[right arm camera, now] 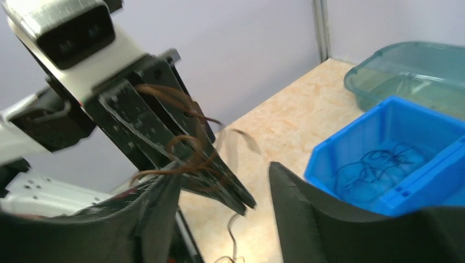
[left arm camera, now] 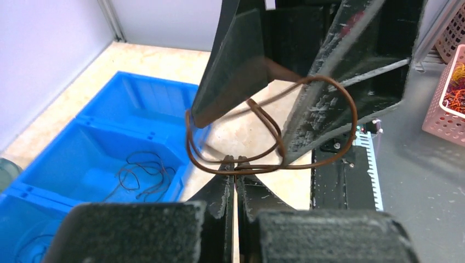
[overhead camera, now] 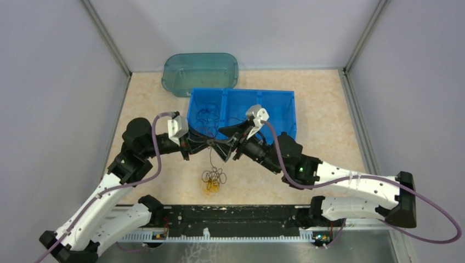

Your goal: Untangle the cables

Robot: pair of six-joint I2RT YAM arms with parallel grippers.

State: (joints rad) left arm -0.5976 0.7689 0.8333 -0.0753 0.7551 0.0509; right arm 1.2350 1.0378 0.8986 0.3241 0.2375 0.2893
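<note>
My left gripper is shut on a thin brown cable, which it pinches at its fingertips above the table. The cable loops around the fingers of my open right gripper, which faces the left one tip to tip. In the right wrist view the cable drapes over the right gripper's left finger, and the left gripper reaches between the open jaws. A strand hangs down to a clump of dark and yellow-orange cables above the table.
A blue three-compartment bin stands behind the grippers, with dark cables lying in its compartments. A teal tub sits at the back. A pink basket of orange wires stands off the table.
</note>
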